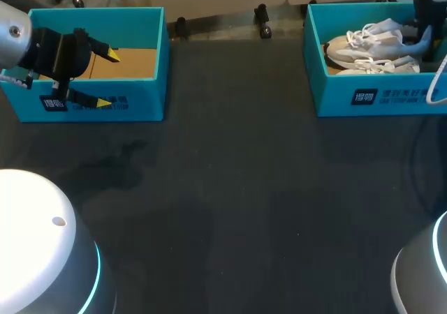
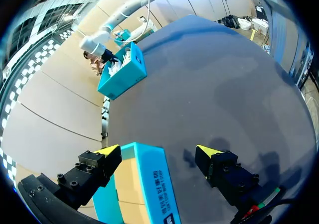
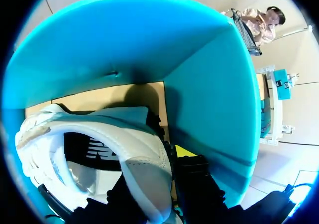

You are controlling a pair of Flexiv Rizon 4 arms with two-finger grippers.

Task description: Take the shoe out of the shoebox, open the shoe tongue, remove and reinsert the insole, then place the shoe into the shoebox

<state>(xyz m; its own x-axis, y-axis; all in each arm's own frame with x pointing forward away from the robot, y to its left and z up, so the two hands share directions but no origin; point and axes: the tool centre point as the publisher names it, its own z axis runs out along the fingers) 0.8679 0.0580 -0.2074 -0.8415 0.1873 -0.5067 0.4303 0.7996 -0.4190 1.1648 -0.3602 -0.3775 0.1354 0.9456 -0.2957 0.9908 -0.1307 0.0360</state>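
Two teal cardboard shoeboxes stand at the far side of the dark table, well apart: one shoebox far left showing a bare brown floor, the other far right. The white and pale-grey lace-up trainer lies inside the right-hand box, upright with its toe toward the left wall and its heel toward the right. Its laces are white and loosely bunched, its upper is pale grey with white trim, and the wrist view shows a smooth white padded heel collar around a dark interior.

The right gripper is down inside that box at the trainer's heel, near the box's corner. Its fingers seem to be clamped on the heel collar from both sides, though only one yellow tip is visible there.

The left gripper hovers at the left-hand box with its fingers spread wide apart, grasping nothing. One yellow tip is over the brown floor, the other is outside, and the near wall runs between them.
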